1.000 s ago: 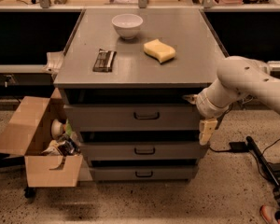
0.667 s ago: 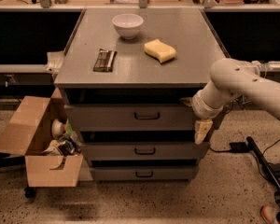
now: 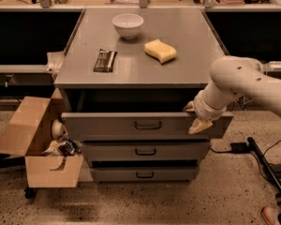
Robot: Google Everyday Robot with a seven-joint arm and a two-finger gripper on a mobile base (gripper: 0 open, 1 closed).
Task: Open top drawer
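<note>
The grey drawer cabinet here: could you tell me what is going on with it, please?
A robot arm is working on the top drawer. Its end effector is at the right end of the drawer's front, not at the centre handle. The drawer stands partly pulled out, while the two lower drawers sit further back.

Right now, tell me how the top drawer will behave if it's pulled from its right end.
The top drawer is wide flat grey metal, so probably stiff and fairly heavy. The gripper sits at its right end, far from the centre handle, so it may skew and bind. It should slide, not tip.
</note>
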